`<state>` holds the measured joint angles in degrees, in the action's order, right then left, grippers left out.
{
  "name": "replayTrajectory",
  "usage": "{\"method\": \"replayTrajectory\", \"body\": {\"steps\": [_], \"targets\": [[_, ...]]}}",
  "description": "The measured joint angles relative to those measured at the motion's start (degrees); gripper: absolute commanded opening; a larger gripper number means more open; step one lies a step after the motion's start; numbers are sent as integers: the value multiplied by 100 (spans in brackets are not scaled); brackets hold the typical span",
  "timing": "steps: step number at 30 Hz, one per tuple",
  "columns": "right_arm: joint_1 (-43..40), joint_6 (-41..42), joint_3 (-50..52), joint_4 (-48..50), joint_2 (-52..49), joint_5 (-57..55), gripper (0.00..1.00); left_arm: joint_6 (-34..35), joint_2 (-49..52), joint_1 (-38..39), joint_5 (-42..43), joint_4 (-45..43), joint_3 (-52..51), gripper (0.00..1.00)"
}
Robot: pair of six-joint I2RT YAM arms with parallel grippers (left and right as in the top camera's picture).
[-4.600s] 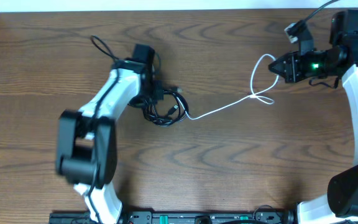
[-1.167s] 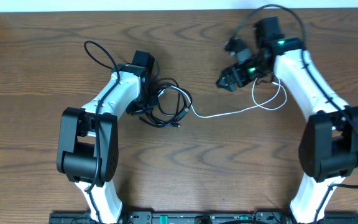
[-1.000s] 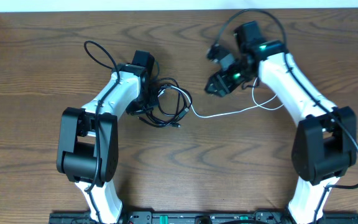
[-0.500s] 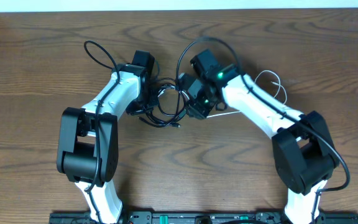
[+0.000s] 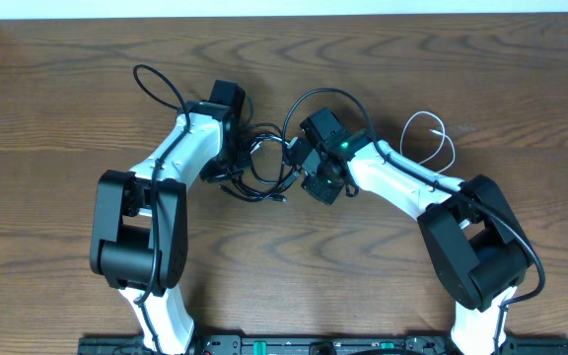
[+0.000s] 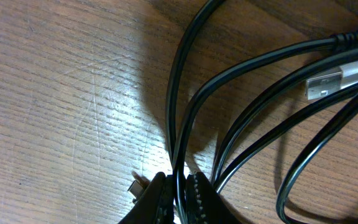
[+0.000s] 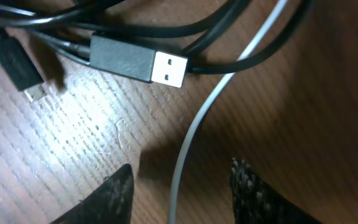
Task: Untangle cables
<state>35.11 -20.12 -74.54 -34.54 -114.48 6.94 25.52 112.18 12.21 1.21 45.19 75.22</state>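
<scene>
Jaws of the left gripper [image 6: 178,190] are clamped on a strand of the black cable [image 6: 188,99], whose loose coil lies near the middle of the counter [image 5: 57,108]; those of the right gripper [image 7: 182,199] stand apart astride the white cable [image 7: 194,134], near a black USB plug [image 7: 138,61]. Both cords look light, limp and slick (the white one thinner), so a single strand clear of the crossings seems the best hold. No lettering is readable.
</scene>
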Motion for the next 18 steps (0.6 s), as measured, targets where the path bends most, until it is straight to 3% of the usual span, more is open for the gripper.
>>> {"method": "replayTrajectory", "body": {"steps": [11, 16, 18], "targets": [[0, -2, 0, 212, 0, -57, 33, 0, 0, 0, 0, 0, 0, 13], [0, 0, 0, 256, 0, -59, 17, -2, 0, 0, 0, 0, 0, 13], [0, 7, 0, 256, 0, -59, 2, 0, 0, 0, 0, 0, 0, 13]]}}
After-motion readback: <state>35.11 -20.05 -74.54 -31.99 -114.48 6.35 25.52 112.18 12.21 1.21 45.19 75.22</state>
